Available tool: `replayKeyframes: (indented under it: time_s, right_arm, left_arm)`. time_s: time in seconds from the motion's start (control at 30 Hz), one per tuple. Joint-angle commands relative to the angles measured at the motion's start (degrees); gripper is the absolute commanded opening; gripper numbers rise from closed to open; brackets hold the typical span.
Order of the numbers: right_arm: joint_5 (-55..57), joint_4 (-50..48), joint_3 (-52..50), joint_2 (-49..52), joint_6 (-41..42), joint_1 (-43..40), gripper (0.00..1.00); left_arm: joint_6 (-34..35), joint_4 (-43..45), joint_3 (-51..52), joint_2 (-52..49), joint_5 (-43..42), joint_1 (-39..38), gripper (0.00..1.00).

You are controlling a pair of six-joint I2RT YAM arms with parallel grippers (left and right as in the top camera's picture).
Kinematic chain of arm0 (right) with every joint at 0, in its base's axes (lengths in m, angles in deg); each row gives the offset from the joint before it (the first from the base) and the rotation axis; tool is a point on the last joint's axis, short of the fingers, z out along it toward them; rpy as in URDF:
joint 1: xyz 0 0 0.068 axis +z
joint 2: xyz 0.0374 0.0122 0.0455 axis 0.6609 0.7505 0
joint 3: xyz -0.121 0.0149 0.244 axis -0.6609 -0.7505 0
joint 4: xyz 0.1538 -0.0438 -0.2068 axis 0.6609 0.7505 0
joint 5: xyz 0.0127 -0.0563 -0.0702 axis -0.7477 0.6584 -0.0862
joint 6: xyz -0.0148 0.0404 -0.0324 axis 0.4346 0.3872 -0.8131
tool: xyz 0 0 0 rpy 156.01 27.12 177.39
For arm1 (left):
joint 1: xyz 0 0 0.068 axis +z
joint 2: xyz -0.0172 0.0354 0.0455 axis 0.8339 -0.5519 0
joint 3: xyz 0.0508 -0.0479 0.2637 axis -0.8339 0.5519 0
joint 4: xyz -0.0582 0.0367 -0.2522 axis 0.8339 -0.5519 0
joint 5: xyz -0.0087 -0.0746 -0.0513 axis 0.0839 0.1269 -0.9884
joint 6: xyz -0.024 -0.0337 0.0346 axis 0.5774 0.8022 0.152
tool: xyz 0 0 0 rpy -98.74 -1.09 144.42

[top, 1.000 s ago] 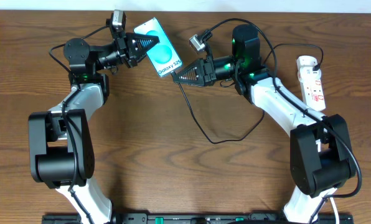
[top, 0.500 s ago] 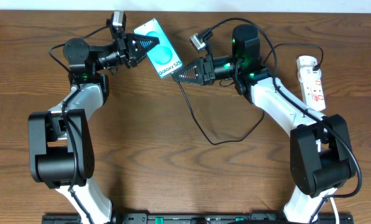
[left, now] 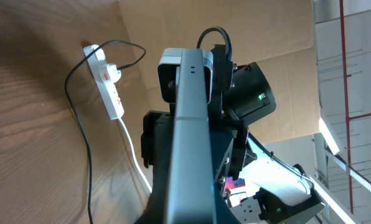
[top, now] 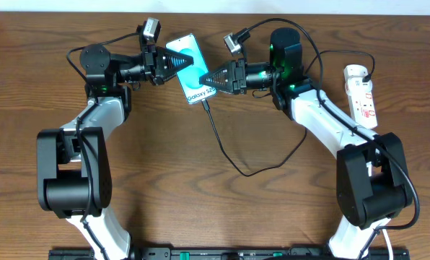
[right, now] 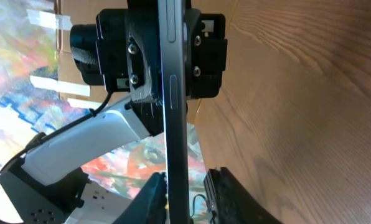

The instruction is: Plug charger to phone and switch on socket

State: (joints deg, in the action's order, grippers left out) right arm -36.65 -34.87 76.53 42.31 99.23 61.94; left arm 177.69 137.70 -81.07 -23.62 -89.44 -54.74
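Working close to the far edge of the table (top: 164,195), leaving a big bare stretch of brown wood in the middle and at the front. Finding the socket (top: 362,92) lying right along the right-hand edge, well apart from the phone, with a black cable running into it.

Pinching the phone (top: 188,49) tight in the left end effector (top: 177,63), gripping from the left side, with the blue screen facing up and the "Galaxy S25" end pointing toward the front. Reaching in from the other side with the right end effector (top: 206,78), standing just a little open, its fingers (right: 155,196) sitting on either side of the thin phone edge in the right wrist view, with a small dark gap showing beside one of them. Seeing that it is opening, not squeezing anything.

Seeing the charger (top: 219,135) meeting the front end of the phone, just below the right end effector, then trailing in a loose loop across the wood and curving back up toward the right arm.

Looking past the table at brown cardboard (left: 285,37) in the left wrist view, and at bright painted colours with strips of tape in the right wrist view.
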Motion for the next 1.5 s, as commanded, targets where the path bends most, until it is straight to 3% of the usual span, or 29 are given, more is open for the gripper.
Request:
replayKeyframes:
  time_s: [0.0, 0.07, 0.1, 0.13, 0.2, 0.23, 0.27, 0.67, 1.1, 1.2, 1.47]
  right_arm:
    - [0.9, 0.0, 1.1, -0.2, -0.5, -0.3, 0.29]
    - [0.9, 0.0, 1.1, -0.2, -0.5, -0.3, 0.4]
    - [0.9, 0.0, 1.1, -0.2, -0.5, -0.3, 0.51]
    - [0.9, -0.1, 1.1, -0.2, -0.5, -0.3, 0.68]
    - [0.9, 0.0, 1.1, -0.2, -0.5, -0.3, 0.83]
    - [0.9, -0.1, 1.1, -0.2, -0.6, -0.3, 0.97]
    - [0.9, -0.1, 1.1, -0.2, -0.7, -0.3, 0.99]
    - [0.9, 0.6, 1.1, -0.2, -6.1, -1.3, 0.99]
    - [2.6, 12.8, 1.1, -0.2, -15.8, -10.8, 0.99]
    - [2.6, 15.0, 1.1, -0.2, -17.5, -12.8, 0.99]
    - [2.6, 21.1, 1.1, -0.2, -22.4, -16.5, 0.99]
  left_arm:
    - [-1.0, 0.6, -0.6, -0.1, -1.0, 0.1, 0.07]
    - [-1.0, 0.6, -0.6, -0.1, -1.0, 0.1, 0.08]
    - [-1.0, 0.6, -0.6, -0.1, -1.0, 0.1, 0.07]
    - [-1.0, 0.6, -0.6, -0.1, -1.0, 0.1, 0.07]
    - [-1.0, 0.6, -0.6, -0.1, -1.1, 0.1, 0.07]
    - [-1.0, 0.6, -0.6, -0.1, -1.1, 0.1, 0.08]
    - [-1.0, 0.6, -0.6, -0.1, -1.1, 0.1, 0.08]
    - [-2.8, 0.4, -0.6, -0.1, -2.4, 0.2, 0.08]
    - [-5.2, -0.5, -0.6, -0.2, -2.8, 0.2, 0.07]
    - [-8.4, -4.5, -0.6, -0.2, -2.8, 0.2, 0.07]
    - [-25.8, -26.0, -0.6, -0.2, -1.6, 0.2, 0.07]
